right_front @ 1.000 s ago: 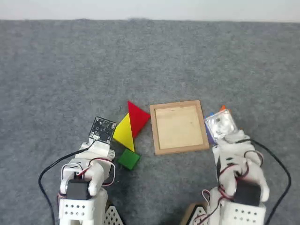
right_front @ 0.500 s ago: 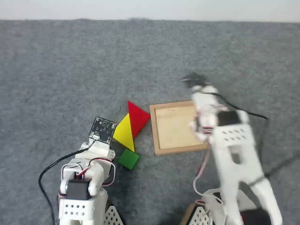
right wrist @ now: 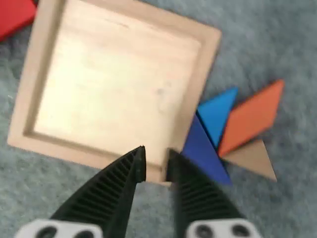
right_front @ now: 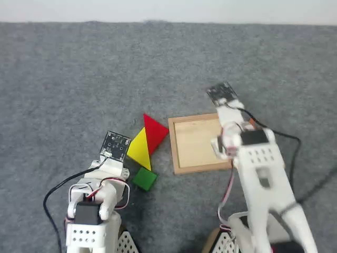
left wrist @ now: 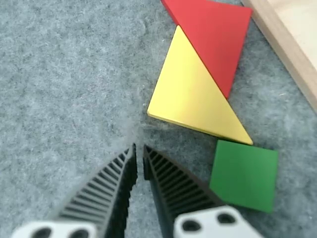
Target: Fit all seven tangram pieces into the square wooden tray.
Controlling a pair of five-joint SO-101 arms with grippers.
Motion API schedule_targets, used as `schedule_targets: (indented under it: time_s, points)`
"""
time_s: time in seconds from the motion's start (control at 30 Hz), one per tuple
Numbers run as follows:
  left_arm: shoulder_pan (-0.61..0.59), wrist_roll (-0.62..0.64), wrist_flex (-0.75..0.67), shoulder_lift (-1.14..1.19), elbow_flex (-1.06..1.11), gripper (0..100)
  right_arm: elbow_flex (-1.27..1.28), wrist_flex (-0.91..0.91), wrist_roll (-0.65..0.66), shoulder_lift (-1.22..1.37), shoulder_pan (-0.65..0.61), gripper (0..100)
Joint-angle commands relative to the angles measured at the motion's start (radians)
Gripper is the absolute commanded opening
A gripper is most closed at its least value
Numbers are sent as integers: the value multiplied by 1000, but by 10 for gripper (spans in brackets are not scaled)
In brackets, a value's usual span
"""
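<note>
The square wooden tray [right_front: 174,145] sits bare near the table's front edge, about midway along it. The red triangle [right_front: 154,132] and yellow triangle [right_front: 139,147] touch each other just beside its left rim, and I judge these big ones should go in first, flat into a corner. The right tool [right wrist: 156,152] hangs over the tray's opposite rim, barely parted and empty, near the dark blue triangle [right wrist: 203,153] and orange parallelogram [right wrist: 250,116], and it must spread wider before dropping squarely. The left tool [left wrist: 139,148], pressed together on nothing, is near the green square [right_front: 144,178].

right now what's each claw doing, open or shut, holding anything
Left claw: shut, holding nothing.
Right claw: slightly open, holding nothing.
</note>
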Motion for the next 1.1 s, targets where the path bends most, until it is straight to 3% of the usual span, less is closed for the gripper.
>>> schedule_targets:
  time_s: [0.0, 0.17, 0.33, 0.47, 0.6, 0.7, 0.8, 1.07]
  points:
    - [2, -5, 2, -17, -10, 22, 106, 15, 37, -232, 131, 29]
    - [-6, -8, 2, -17, -10, 22, 311, -15, 189, -424, 311, 29]
    - [-5, -31, -75, -17, -10, 22, 466, -22, 219, -504, 286, 29]
    - [-31, -242, -160, -15, -71, 21, 517, -50, 215, -530, 288, 30]
    - [-92, -203, -150, 20, -251, 23, 555, -81, 213, -529, 288, 31]
    - [-78, -189, -147, 204, -406, 34, 563, -85, 213, -529, 288, 31]
    - [-34, -180, -121, 539, -556, 103, 563, -85, 213, -527, 288, 31]
    - [43, -6, -51, 1287, -938, 201, 563, -85, 213, -530, 288, 30]
